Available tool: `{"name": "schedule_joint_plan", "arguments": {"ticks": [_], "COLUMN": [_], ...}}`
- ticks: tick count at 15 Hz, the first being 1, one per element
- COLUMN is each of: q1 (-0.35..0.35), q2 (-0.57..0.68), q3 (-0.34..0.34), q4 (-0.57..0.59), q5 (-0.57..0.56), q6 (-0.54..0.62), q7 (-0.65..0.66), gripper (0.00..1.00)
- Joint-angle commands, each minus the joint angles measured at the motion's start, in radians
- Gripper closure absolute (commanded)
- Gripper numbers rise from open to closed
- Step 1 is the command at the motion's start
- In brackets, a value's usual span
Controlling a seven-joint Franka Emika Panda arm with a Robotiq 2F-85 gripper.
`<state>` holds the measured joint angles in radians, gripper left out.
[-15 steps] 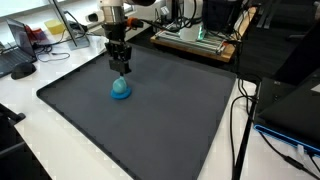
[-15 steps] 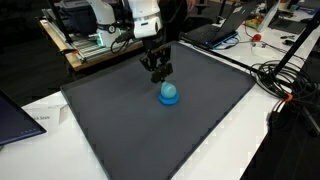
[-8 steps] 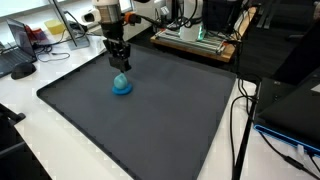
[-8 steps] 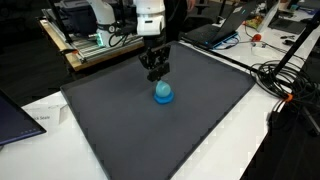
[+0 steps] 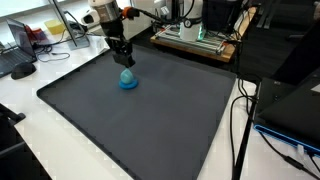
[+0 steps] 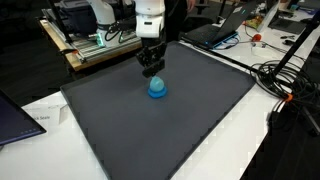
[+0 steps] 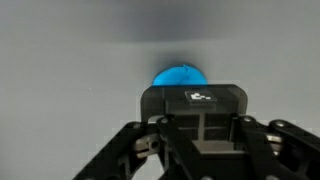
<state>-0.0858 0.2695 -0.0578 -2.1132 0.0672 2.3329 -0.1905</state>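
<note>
A small rounded blue object (image 5: 127, 78) (image 6: 157, 88) hangs just over the dark mat (image 5: 150, 120) (image 6: 160, 130), near its far side. My gripper (image 5: 124, 64) (image 6: 152, 72) comes down on it from above, tilted a little. The jaws are closed on the object's top. In the wrist view the fingertips (image 7: 170, 100) look like one dark block. Only a blue arc of the object (image 7: 180, 76) shows beyond them; the rest is hidden.
The mat lies on a white table (image 5: 60, 140) (image 6: 260, 140). Electronics and cables (image 5: 195, 35) (image 6: 90, 35) stand behind the mat. Cables (image 5: 240, 110) (image 6: 285, 80) trail at its side, and a laptop (image 6: 15, 115) sits at one edge.
The gripper and the blue object have moved together a short way across the mat toward its far side. The gripper now leans more. The jaws stayed closed.
</note>
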Motion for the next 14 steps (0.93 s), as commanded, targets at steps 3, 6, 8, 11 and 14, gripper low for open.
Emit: {"name": "schedule_joint_plan", "arguments": {"ticks": [3, 6, 8, 11, 14], "q1": [-0.010, -0.010, -0.009, -0.012, -0.009], "q2": [0.024, 0.038, 0.047, 0.058, 0.065], "q3": [0.009, 0.012, 0.013, 0.019, 0.023], "q4": [0.049, 0.083, 0.105, 0.142, 0.171], "q5": [-0.010, -0.002, -0.002, 0.011, 0.012], "q6": [-0.206, -0.279, -0.323, -0.401, -0.476], "q7": [-0.027, -0.031, -0.027, -0.041, -0.039], "gripper": [0.78, 0.78, 0.78, 0.78, 0.78]}}
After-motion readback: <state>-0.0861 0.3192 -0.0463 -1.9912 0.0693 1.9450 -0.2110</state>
